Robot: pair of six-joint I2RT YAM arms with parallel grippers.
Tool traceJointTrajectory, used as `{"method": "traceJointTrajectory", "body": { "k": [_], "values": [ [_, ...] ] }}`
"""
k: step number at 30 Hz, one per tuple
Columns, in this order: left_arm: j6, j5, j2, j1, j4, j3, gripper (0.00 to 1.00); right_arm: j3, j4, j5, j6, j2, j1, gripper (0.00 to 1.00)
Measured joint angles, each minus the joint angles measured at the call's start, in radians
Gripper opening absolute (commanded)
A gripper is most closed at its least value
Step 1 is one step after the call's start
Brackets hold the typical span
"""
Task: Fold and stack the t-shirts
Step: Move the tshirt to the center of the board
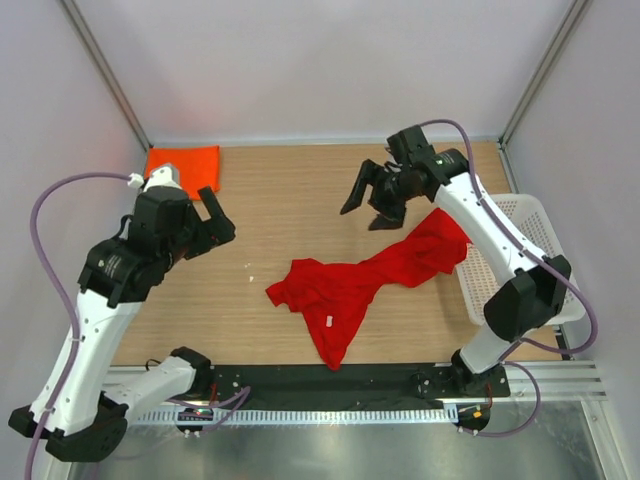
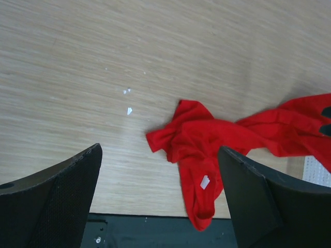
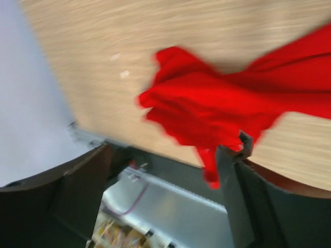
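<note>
Red t-shirt [image 1: 345, 285] is lying crumpled across the near middle of the tabletop [image 1: 300, 200]. One end is trailing right, up against the white mesh basket [image 1: 530, 215]. Its near tip is reaching over the tabletop's near edge. Orange t-shirt [image 1: 183, 166] is sitting folded in the far left corner.

Left gripper [image 1: 218, 222] is hovering left of the red shirt, jaws wide, holding nothing. Right gripper [image 1: 368, 208] is hanging over the far right, jaws wide, also empty.

Risks, as I am judging them:
- A pull on the bunched cloth is likely grabbing several layers, so the shirt is twisting instead of spreading.
- The right end is possibly snagging on the basket.
- The near tip is at risk of sliding off the edge.
</note>
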Motion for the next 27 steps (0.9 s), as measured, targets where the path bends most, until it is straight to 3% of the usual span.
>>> {"method": "traceJointTrajectory", "body": {
  "k": [5,10,17,27],
  "values": [
    [0.000,0.107,0.068,0.000,0.020,-0.060,0.89,-0.195,-0.038,0.275,-0.087,-0.080,-0.097,0.92],
    [-0.006,0.279,0.230,-0.014,0.072,-0.174,0.84,-0.307,-0.029,0.444,-0.185,-0.060,-0.109,0.92],
    [-0.008,0.431,0.483,-0.121,0.118,-0.238,0.87,-0.472,0.105,0.478,-0.310,0.027,-0.109,0.93],
    [-0.008,0.561,0.581,-0.124,0.171,-0.258,0.84,-0.502,0.240,0.424,-0.422,0.145,-0.100,0.90]
  ]
}}
